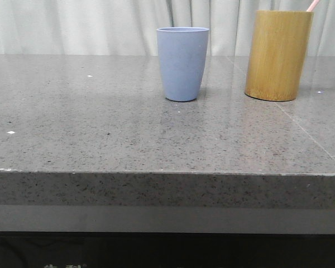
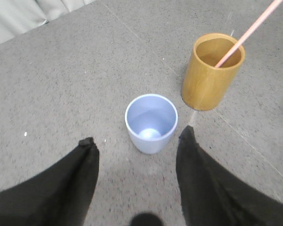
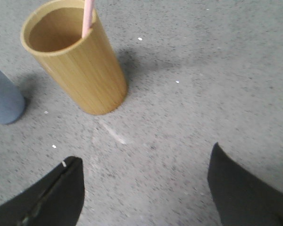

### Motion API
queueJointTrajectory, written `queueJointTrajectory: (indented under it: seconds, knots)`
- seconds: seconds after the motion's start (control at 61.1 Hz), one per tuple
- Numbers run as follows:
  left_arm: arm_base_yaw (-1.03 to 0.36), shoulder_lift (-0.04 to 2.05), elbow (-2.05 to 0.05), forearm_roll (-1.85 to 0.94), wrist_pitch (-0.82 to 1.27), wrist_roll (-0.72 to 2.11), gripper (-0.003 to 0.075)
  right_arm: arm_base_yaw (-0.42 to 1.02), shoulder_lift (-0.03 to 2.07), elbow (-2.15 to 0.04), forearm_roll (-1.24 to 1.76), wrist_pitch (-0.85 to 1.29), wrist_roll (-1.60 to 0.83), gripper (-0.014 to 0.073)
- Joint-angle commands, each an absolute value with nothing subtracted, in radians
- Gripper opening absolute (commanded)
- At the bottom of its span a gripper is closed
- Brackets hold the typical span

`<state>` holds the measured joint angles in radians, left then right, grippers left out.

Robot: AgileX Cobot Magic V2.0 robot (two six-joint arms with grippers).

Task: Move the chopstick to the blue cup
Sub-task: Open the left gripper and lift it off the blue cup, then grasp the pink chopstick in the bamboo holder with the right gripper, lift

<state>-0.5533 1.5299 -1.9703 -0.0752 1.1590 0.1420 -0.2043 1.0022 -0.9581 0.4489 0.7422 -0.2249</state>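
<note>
- Leaning in the bamboo holder (image 1: 278,54) near the bench's far right edge, the chopstick (image 2: 247,32) could tip the holder if dragged sideways.
- Blue cup (image 1: 182,63) stands empty, easily knocked.
- Left gripper (image 2: 137,157) and right gripper (image 3: 146,181) gape, holding nothing.

My front camera sits low, near the level of the tabletop (image 1: 128,139), looking forward across it to a curtain (image 1: 72,25). The camera on my left wrist looks steeply down from above, close over the blue cup (image 2: 151,123), with the bamboo holder (image 2: 211,77) just beyond. My right wrist camera hangs nearer the stone, tilted down at that same holder (image 3: 80,66). All three views share the holder and the blue cup.
</note>
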Motion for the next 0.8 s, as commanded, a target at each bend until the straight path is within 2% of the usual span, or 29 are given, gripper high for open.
queueJointTrajectory:
  seconds: [0.0,0.229,0.376,0.573,0.786]
  knots:
    - [-0.520,1.407,-1.891,-0.087,1.065,0.123,0.0367,-0.209,1.038,-1.029,0.564,0.692,-0.289,0.0560]
    - [-0.400,1.151,-1.495,-0.089,0.919,0.122,0.0367,-0.207,1.161,-1.118,0.807,0.726,-0.496,0.0560]
    - [-0.360,0.998,-1.270,-0.103,0.876,0.120,0.0367,-0.207,1.249,-1.195,0.865,0.719,-0.532,0.0560]
    - [-0.360,0.837,-1.094,-0.201,0.874,0.120,0.0367,-0.194,1.374,-1.320,0.887,0.719,-0.533,0.0560]
    - [-0.360,0.737,-1.038,-0.220,0.875,0.120,0.0367,-0.157,1.501,-1.445,0.889,0.718,-0.533,0.0558]
